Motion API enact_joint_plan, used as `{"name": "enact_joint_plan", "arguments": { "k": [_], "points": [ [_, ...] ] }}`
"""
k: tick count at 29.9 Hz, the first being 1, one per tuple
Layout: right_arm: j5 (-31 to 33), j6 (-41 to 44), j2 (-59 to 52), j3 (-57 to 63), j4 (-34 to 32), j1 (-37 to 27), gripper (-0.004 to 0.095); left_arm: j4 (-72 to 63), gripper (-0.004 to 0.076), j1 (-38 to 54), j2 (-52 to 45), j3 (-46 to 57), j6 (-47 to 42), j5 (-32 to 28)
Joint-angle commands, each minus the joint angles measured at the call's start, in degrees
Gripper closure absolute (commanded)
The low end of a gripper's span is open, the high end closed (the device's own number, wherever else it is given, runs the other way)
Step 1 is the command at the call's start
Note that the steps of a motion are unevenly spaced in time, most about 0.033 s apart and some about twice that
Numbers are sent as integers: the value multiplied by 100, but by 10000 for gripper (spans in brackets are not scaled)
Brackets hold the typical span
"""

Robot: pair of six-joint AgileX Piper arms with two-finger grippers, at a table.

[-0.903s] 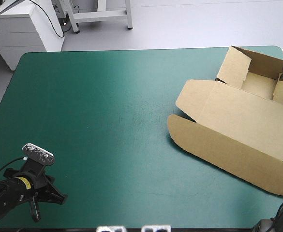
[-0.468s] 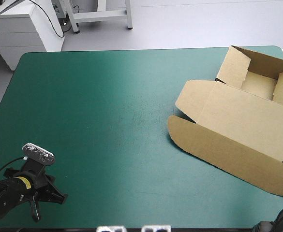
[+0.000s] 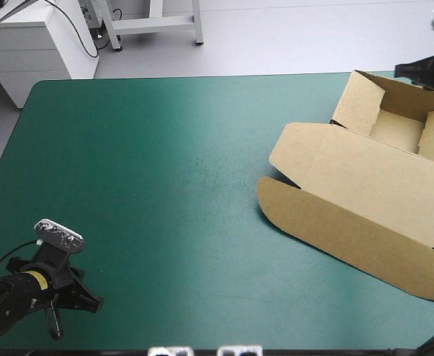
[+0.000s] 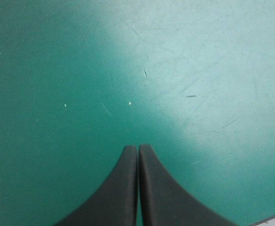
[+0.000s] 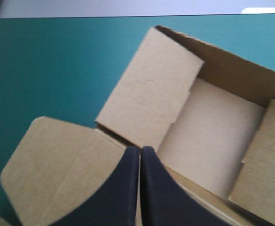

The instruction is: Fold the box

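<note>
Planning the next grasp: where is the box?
In the high view the box sits at the table's right side, tray toward the far-right corner.

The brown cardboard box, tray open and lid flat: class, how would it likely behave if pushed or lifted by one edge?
The brown cardboard box looks like thin sheet, so it is probably light and would slide on the smooth teal-green table cover rather than tip. Lifted by the flat lid, it would likely hinge at its creases, not rise stiffly.

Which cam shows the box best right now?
High view: nearly the whole box, tray walls raised, lid flat on the teal-green cover. Right wrist view shows only the tray's inside and a lid corner past its shut hand. Left wrist view shows none, only cover.
</note>
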Motion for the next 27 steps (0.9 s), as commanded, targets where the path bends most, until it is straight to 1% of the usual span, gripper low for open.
{"name": "enact_joint_plan", "arguments": {
  "k": [1,6,11,14,17,22,27],
  "points": [
    [52,-188,-540,238,144,495,913,-93,732,-35,14,-121,-10,-234],
    [52,-299,-1010,1065,93,1333,912,-230,732,-35,14,-121,-10,-234],
    [30,-375,-1573,1997,-360,2090,912,-359,732,-35,14,-121,-10,-234],
    [-187,-375,-1957,2673,-447,2367,912,-359,732,-35,14,-121,-10,-234],
    [-402,-375,-2376,3319,-420,2478,912,-359,732,-35,14,-121,-10,-180],
    [-558,-375,-3186,4476,-460,2478,912,-359,732,-35,14,-117,-142,-113],
    [-979,-375,-3992,5667,-449,2478,913,-714,732,-35,14,-108,-142,-315]
  ]
}}
